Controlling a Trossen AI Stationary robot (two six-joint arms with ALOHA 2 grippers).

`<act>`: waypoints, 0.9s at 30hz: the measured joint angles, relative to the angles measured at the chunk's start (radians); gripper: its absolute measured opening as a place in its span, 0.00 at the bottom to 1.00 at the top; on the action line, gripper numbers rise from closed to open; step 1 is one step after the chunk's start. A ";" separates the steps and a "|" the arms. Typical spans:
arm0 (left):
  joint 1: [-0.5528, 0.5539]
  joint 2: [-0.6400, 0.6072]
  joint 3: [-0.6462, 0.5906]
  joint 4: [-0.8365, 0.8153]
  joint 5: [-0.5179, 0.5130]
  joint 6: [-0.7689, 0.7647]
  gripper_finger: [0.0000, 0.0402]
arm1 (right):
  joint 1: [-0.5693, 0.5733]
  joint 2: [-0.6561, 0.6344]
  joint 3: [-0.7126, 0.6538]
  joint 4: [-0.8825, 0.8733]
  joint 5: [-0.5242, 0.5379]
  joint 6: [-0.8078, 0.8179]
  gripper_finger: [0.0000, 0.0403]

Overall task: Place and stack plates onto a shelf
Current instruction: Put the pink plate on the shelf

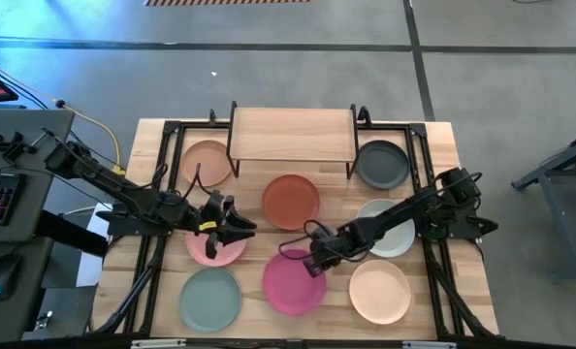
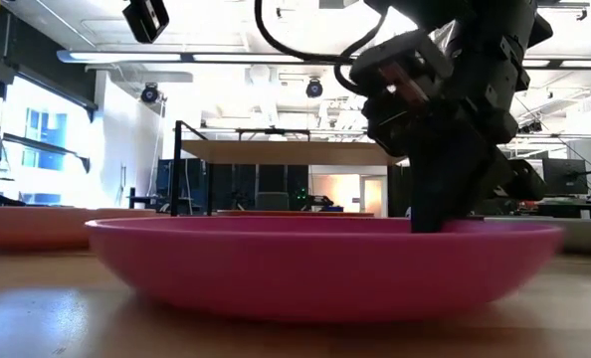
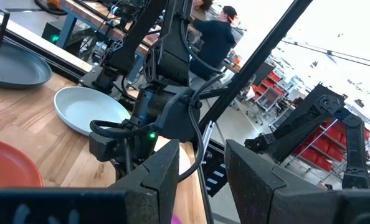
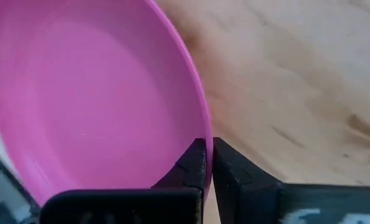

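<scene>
The magenta plate [image 1: 292,286] lies flat on the table near the front middle and fills the low view [image 2: 276,264]. My right gripper [image 1: 313,262] is shut on its far rim. My left gripper [image 1: 240,226] hovers open and level above the light pink plate [image 1: 213,248], holding nothing; its fingers [image 3: 166,171] stand apart in the left wrist view. The shelf [image 1: 293,134] stands at the table's far middle with a bare wooden top. My right gripper pinches the magenta plate's far rim [image 4: 200,127] between its two fingers, one finger [image 4: 194,163] inside the plate and the other outside. The fingers slant down from the table's far right side. The plate's base rests on the table [image 2: 67,318].
Around the magenta plate lie a peach plate [image 1: 208,162], a terracotta plate [image 1: 291,201], a dark grey plate [image 1: 382,164], a pale grey-white plate [image 1: 390,233], a sage green plate [image 1: 210,298] and a cream plate [image 1: 379,291]. A person [image 3: 213,37] stands beyond the table.
</scene>
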 joint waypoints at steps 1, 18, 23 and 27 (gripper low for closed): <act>0.000 0.000 0.000 0.001 0.000 0.000 0.29 | 0.000 -0.005 0.000 0.005 -0.014 -0.011 0.00; 0.019 -0.010 0.000 0.218 0.001 0.108 0.29 | -0.051 -0.327 0.000 -0.051 -0.053 -0.169 0.00; 0.039 -0.049 0.000 0.242 0.001 0.210 0.29 | -0.036 -0.452 0.000 -0.070 -0.049 -0.182 0.00; 0.058 -0.079 0.000 0.242 -0.012 0.291 0.29 | -0.022 -0.522 0.000 -0.105 -0.005 -0.182 0.00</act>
